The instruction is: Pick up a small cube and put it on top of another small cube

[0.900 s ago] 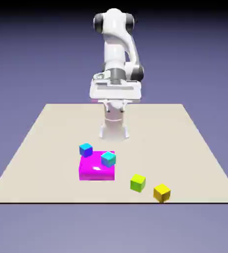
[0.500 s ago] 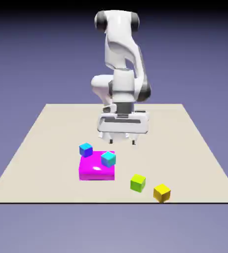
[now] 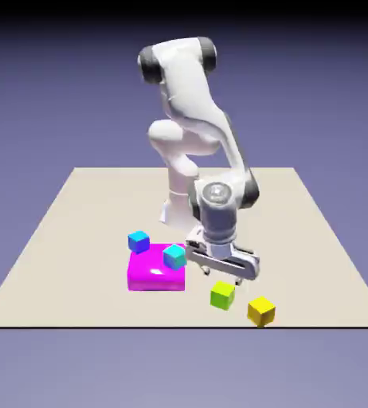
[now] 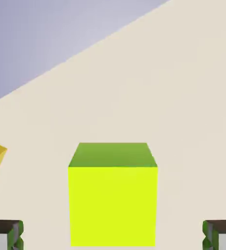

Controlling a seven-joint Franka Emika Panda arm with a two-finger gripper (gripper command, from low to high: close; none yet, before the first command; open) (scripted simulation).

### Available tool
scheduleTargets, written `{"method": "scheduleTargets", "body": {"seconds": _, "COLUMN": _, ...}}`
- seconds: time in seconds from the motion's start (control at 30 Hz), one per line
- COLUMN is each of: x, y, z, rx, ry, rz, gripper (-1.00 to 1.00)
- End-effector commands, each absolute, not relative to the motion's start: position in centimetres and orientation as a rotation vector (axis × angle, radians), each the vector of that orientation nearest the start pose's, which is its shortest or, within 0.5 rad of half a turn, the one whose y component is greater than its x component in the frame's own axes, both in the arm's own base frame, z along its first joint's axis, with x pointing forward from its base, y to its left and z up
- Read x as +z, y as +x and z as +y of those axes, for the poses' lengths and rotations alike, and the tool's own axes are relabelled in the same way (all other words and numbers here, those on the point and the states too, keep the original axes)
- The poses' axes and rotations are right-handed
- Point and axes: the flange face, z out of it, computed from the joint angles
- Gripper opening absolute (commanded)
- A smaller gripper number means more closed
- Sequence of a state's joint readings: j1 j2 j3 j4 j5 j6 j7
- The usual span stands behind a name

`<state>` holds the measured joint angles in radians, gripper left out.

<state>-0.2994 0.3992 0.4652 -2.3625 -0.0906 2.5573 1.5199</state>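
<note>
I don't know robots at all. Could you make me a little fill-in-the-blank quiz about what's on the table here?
1. The gripper hangs just above the ____ cube.
2. The teal cube sits on top of the ____ block.
3. The cube nearest the table's front edge is ____.
4. The gripper's jaws stand ____, holding nothing.

Missing words: green; magenta; yellow; open

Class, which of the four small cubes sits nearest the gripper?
The yellow-green cube, just below the open gripper; the others sit farther off.
</note>
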Motion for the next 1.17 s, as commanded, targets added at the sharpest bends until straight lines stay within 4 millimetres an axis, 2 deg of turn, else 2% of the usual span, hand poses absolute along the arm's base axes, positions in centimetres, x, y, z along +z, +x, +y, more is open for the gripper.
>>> {"method": "scheduleTargets", "body": {"seconds": 0.0, "x": 15.0, "y": 47.9, "z": 9.7, "rx": 0.322, "ry": -2.517, "rz": 1.898, "gripper": 0.00}}
{"method": "scheduleTargets", "body": {"seconds": 0.07, "x": 12.5, "y": 47.4, "z": 9.9, "rx": 0.322, "ry": -2.519, "rz": 1.897, "gripper": 0.00}}
{"method": "scheduleTargets", "body": {"seconds": 0.1, "x": 12.5, "y": 47.4, "z": 9.9, "rx": 0.322, "ry": -2.519, "rz": 1.897, "gripper": -1.00}}
{"method": "scheduleTargets", "body": {"seconds": 0.13, "x": 12.5, "y": 47.4, "z": 9.9, "rx": 0.322, "ry": -2.519, "rz": 1.897, "gripper": -1.00}}
{"method": "scheduleTargets", "body": {"seconds": 0.3, "x": 19.6, "y": 48.2, "z": 9.1, "rx": 0.318, "ry": -2.532, "rz": 1.891, "gripper": -1.00}}
{"method": "scheduleTargets", "body": {"seconds": 0.53, "x": 25.3, "y": 45.2, "z": 2.2, "rx": 0.274, "ry": -2.736, "rz": 1.736, "gripper": -1.00}}
{"method": "scheduleTargets", "body": {"seconds": 0.77, "x": 31.3, "y": 40.7, "z": -2.7, "rx": 0.310, "ry": -2.817, "rz": 1.510, "gripper": -1.00}}
{"method": "scheduleTargets", "body": {"seconds": 0.83, "x": 31.7, "y": 40.3, "z": -3.1, "rx": 0.314, "ry": -2.818, "rz": 1.487, "gripper": -1.00}}
{"method": "scheduleTargets", "body": {"seconds": 1.0, "x": 24.8, "y": 39.3, "z": -2.9, "rx": 0.314, "ry": -2.818, "rz": 1.487, "gripper": -1.00}}
{"method": "scheduleTargets", "body": {"seconds": 1.03, "x": 24.8, "y": 39.3, "z": -2.9, "rx": 0.314, "ry": -2.818, "rz": 1.487, "gripper": 1.00}}
{"method": "scheduleTargets", "body": {"seconds": 1.07, "x": 24.8, "y": 39.3, "z": -2.9, "rx": 0.314, "ry": -2.818, "rz": 1.487, "gripper": 1.00}}
{"method": "scheduleTargets", "body": {"seconds": 1.13, "x": 27.5, "y": 39.9, "z": -3.0, "rx": 0.315, "ry": -2.818, "rz": 1.487, "gripper": 1.00}}
